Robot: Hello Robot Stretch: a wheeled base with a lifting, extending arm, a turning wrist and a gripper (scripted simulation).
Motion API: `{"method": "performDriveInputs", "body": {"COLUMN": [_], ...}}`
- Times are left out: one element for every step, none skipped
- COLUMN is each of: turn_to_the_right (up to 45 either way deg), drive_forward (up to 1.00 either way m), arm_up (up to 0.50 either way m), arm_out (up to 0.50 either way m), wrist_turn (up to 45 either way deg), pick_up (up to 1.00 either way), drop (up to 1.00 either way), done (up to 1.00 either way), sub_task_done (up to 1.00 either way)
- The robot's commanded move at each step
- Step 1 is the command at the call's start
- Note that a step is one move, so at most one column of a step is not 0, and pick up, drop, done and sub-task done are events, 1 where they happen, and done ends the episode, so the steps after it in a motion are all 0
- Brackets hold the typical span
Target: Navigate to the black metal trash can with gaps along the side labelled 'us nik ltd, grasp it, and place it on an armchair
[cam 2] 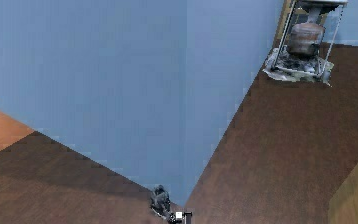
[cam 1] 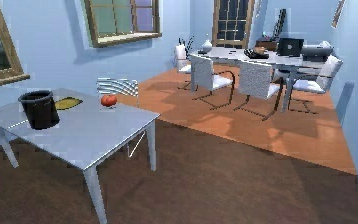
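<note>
The gripper (cam 2: 159,193) sits low at the arm side view's bottom edge, a small grey body just left of the two white marker squares (cam 2: 177,213). How its fingers are set I cannot tell. Nothing hangs from its far end, and there is only bare floor and the foot of a wall behind it, so it holds nothing. That blue wall (cam 2: 107,80) juts toward it as a corner. On either side of the corner the dark wood floor (cam 2: 277,150) spreads away. Far off at the arm side view's upper right a metal-framed stand (cam 2: 307,45) carries something rounded and brownish that I cannot name.

In the forward view, the black trash can (cam 1: 39,108) stands upright on a grey table (cam 1: 97,135) at the left, close to the table's left end. Near it on the tabletop lies a flat yellow thing (cam 1: 67,102). Farther right on the tabletop is a small red round thing (cam 1: 109,99), apart from the can. A striped grey-and-white thing (cam 1: 118,87) shows just past the table's far edge. Beyond, an orange floor (cam 1: 237,112) lies under a long pale table (cam 1: 237,55) with white chairs (cam 1: 212,80) drawn up around it. A dark laptop (cam 1: 290,46) rests on that table's right end. A wood-framed window (cam 1: 122,20) is set in the blue wall behind.
</note>
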Motion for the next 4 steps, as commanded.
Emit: {"method": "performDriveInputs", "body": {"turn_to_the_right": [0.0, 0.0, 0.0, 0.0], "drive_forward": [0.0, 0.0, 0.0, 0.0], "arm_up": [0.0, 0.1, 0.5, 0.34], "arm_out": [0.0, 0.0, 0.0, 0.0], "wrist_turn": [0.0, 0.0, 0.0, 0.0], "pick_up": [1.0, 0.0, 0.0, 0.0], "drop": [0.0, 0.0, 0.0, 0.0], "done": [0.0, 0.0, 0.0, 0.0], "sub_task_done": [0.0, 0.0, 0.0, 0.0]}}
